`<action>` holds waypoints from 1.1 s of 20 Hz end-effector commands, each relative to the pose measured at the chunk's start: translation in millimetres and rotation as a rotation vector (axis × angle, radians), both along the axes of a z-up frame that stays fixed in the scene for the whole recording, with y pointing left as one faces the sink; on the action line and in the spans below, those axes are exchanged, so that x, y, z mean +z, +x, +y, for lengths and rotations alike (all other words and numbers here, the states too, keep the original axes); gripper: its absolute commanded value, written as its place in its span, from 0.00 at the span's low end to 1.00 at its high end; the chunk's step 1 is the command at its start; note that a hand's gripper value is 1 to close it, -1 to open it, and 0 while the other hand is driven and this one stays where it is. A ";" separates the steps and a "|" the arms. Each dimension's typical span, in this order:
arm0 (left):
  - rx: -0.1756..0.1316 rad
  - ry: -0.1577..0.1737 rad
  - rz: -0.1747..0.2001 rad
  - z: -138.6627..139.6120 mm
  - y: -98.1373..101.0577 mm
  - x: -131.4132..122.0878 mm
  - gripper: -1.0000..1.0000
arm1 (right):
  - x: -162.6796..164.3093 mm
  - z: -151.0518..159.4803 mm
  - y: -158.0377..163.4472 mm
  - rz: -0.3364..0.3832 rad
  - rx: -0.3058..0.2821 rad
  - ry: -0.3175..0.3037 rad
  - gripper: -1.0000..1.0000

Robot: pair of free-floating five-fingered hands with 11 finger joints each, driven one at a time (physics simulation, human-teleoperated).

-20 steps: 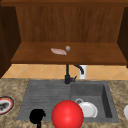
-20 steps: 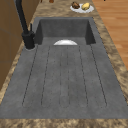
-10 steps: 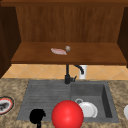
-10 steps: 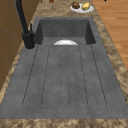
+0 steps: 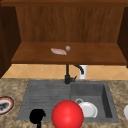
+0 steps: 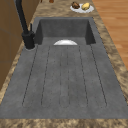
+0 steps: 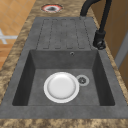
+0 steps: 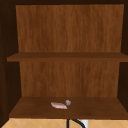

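A black hand (image 5: 37,116) hangs low at the left of the front view, close to the camera, in front of the drainboard (image 5: 45,97); this is my left hand, a dark blob beside a big red ball (image 5: 67,114). The ball floats at the bottom middle and covers part of the sink's front edge. A white plate (image 5: 88,109) (image 7: 61,87) lies in the basin next to the drain (image 7: 82,80). On the lowest cabinet shelf (image 5: 100,53) rest a pink flat piece (image 5: 58,51) (image 8: 59,105) and a small grey round thing (image 5: 67,48) (image 8: 67,102).
A black faucet (image 5: 67,75) (image 6: 25,27) (image 7: 100,37) stands behind the sink. A red-rimmed plate (image 5: 5,105) (image 7: 52,8) sits on the counter at the left, a plate with food (image 6: 82,7) at the right. A white strip (image 5: 83,72) stands upright on the wall.
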State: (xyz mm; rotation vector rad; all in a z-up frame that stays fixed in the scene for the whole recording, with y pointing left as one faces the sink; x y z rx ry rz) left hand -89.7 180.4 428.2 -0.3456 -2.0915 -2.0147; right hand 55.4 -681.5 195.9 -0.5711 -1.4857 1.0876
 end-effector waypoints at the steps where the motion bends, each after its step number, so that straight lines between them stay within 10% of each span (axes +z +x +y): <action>1: 0.000 0.000 0.000 0.0 0.0 0.0 0.50 | 5.2 0.0 -12.5 0.000 -0.037 -0.113 0.00; 22: 0.000 0.000 0.000 0.0 0.0 0.0 0.50 | 63.0 43.3 -52.6 0.040 -0.109 -0.366 0.00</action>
